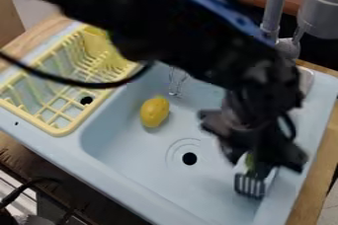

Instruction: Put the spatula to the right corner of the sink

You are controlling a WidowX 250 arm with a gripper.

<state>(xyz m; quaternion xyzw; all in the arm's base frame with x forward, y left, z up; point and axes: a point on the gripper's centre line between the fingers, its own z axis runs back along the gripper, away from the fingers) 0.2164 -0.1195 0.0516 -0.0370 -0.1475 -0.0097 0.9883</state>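
Observation:
The black gripper (248,159) hangs over the right part of the light blue sink (139,162), low above the basin. Directly below it shows the spatula (250,186), with its dark slotted head angled toward the bottom of the view, close to the basin's right wall. A bit of green on the spatula appears among the gripper's dark parts, and most of the handle is hidden behind them. I cannot tell whether the gripper holds the spatula.
A yellow lemon-like toy (154,112) lies in the basin left of the round drain (190,158). The yellow dish rack (62,131) stands at the left, and a grey faucet (323,7) rises at the upper right. A black cable loops over the rack.

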